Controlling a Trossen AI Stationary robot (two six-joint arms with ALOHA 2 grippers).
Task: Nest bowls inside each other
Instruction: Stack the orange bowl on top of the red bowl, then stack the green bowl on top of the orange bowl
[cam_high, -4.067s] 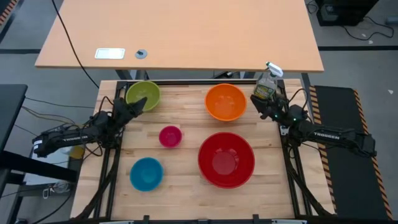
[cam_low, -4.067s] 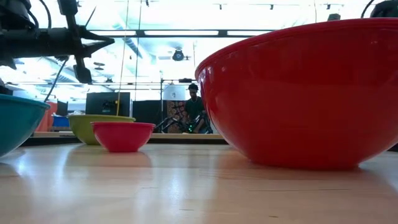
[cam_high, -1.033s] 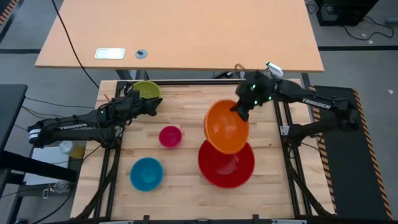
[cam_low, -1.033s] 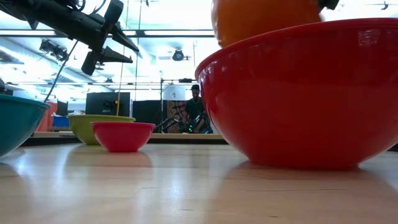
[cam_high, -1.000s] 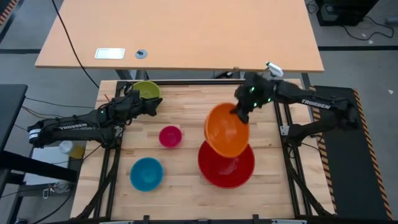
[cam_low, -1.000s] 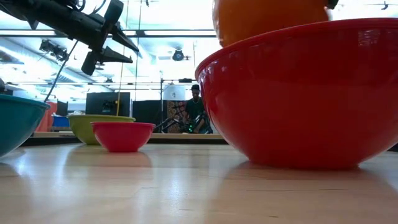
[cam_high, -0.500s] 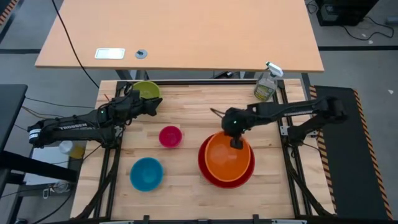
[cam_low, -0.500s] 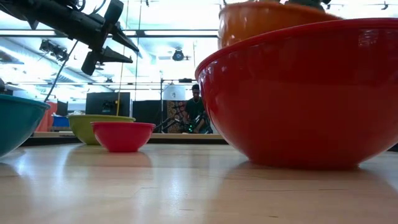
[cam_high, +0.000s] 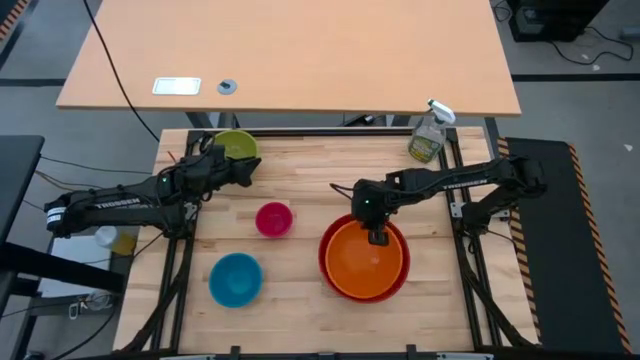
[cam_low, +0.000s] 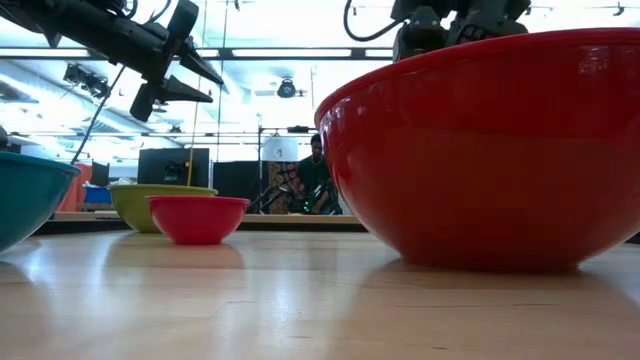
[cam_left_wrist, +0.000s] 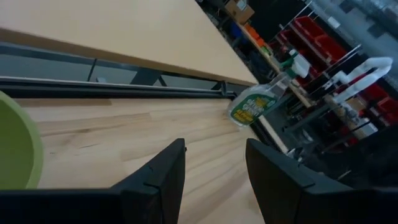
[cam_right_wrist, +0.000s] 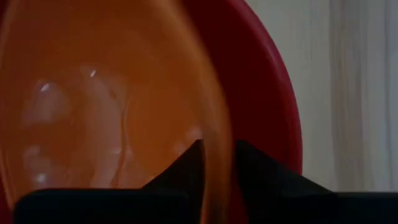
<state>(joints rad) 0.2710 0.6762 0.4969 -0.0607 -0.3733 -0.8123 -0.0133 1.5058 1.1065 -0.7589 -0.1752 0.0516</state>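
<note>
The orange bowl (cam_high: 365, 260) sits level inside the red bowl (cam_high: 326, 268) at the near right of the table. My right gripper (cam_high: 378, 238) points steeply down over the orange bowl's far rim, open, with one finger inside the rim and one outside (cam_right_wrist: 217, 165). In the low view only the red bowl (cam_low: 480, 150) shows, and the orange one is hidden behind its wall. My left gripper (cam_high: 245, 172) hovers open above the table beside the lime green bowl (cam_high: 232, 148). The pink bowl (cam_high: 273, 218) and the blue bowl (cam_high: 236, 279) rest on the table. My right gripper's fingers (cam_right_wrist: 186, 168) straddle the orange bowl's far rim (cam_right_wrist: 219, 134) from above, one inside and one outside. Whether they touch the rim, I cannot tell. The bowl rests in the red bowl.
A clear spray bottle (cam_high: 428, 135) stands at the far right corner. Bare wood lies between the pink bowl and the red bowl. A larger tabletop (cam_high: 290, 50) stands beyond the far edge. A person shows far off in the room in the low view.
My right gripper has swung toward the near edge and down, tipping more steeply downward, carrying the orange bowl. The bowl, which was tilted above the red bowl's far rim, has sunk into the red bowl and lies level there.
</note>
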